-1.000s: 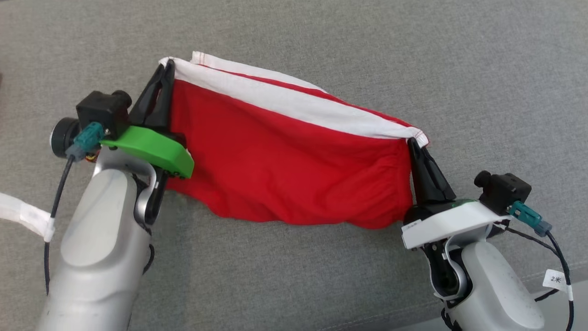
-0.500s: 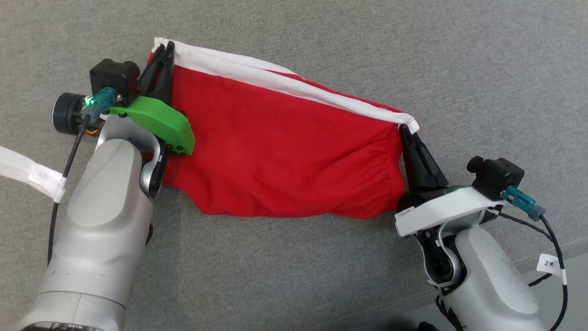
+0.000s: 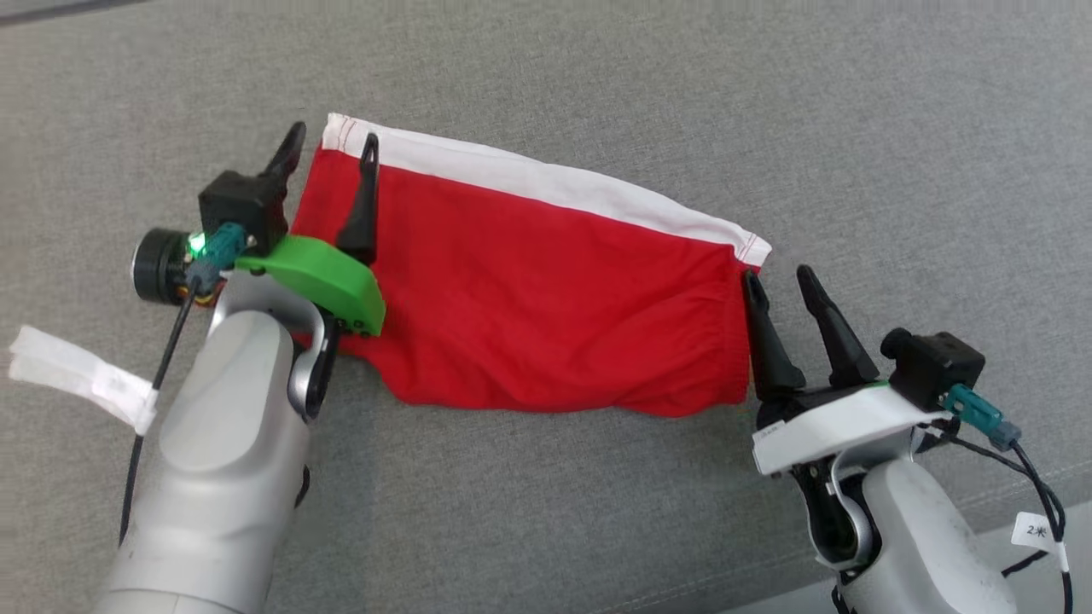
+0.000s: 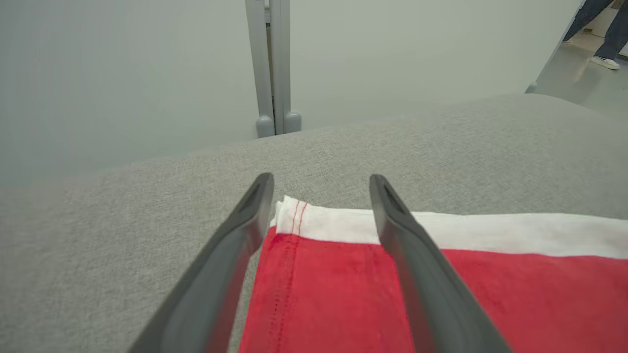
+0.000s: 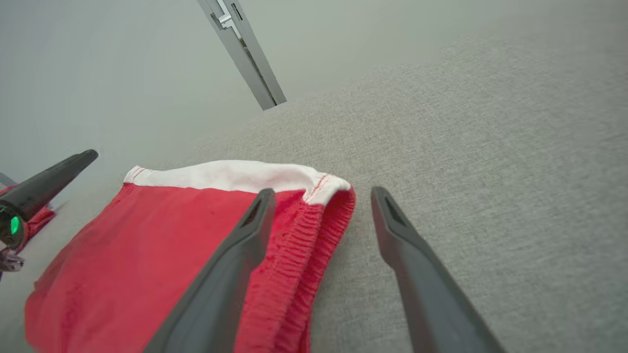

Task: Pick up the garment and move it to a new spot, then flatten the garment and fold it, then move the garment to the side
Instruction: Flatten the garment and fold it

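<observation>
The garment (image 3: 546, 290) is red with a white band along its far edge and lies spread on the grey cushion. My left gripper (image 3: 333, 145) stands open at its far left corner, one finger over the red cloth and the other off its edge. In the left wrist view the gripper (image 4: 321, 179) straddles that corner of the garment (image 4: 490, 294) without gripping it. My right gripper (image 3: 776, 275) is open just beside the garment's right end. In the right wrist view the gripper (image 5: 322, 192) has one finger over the gathered hem of the garment (image 5: 147, 235) and the other over bare cushion.
The grey cushion (image 3: 853, 128) spreads wide on all sides, with its front edge at the lower right (image 3: 981, 529). A white tape strip (image 3: 77, 379) hangs on the left arm's cable. A grey post (image 4: 274, 63) stands at the wall beyond, and a person's legs (image 4: 603, 29) show far off.
Both grippers have opened and let go of the garment's two upper corners. The garment has dropped flat onto the cushion. The head view has shifted a little.
</observation>
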Robot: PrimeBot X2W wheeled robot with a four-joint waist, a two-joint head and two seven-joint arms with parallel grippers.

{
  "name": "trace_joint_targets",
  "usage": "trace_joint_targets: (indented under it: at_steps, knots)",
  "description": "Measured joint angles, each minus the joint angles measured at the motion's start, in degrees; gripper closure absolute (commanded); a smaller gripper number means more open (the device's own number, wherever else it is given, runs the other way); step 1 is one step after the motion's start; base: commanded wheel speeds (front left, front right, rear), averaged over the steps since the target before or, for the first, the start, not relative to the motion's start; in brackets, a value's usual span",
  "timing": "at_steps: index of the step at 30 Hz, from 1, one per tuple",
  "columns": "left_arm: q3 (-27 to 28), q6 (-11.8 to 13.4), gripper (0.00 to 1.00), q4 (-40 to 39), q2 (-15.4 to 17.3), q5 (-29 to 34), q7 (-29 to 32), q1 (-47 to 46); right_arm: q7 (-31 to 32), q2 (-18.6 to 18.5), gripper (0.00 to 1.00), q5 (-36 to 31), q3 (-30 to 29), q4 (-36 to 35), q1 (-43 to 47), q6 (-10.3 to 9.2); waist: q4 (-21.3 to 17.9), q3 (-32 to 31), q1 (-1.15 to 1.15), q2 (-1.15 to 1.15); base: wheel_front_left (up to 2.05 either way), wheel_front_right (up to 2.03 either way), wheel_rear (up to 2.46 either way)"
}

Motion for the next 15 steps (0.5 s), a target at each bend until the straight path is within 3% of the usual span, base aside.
trace_joint_targets:
  at_steps: [5,15]
  knots:
    - [0.1,0.0,0.0,-1.0,0.7,-1.7,3.6,6.0,0.0,0.0,0.0,-4.7,-3.3,-0.4,3.9,0.0,0.8,-3.0,0.0,0.0,0.0,0.0,0.0]
    - [1.1,1.0,0.0,-1.7,2.9,-5.5,17.9,9.3,0.0,0.0,0.0,-8.6,-6.2,-1.9,7.6,0.0,1.2,-7.4,0.0,0.0,0.0,0.0,0.0]
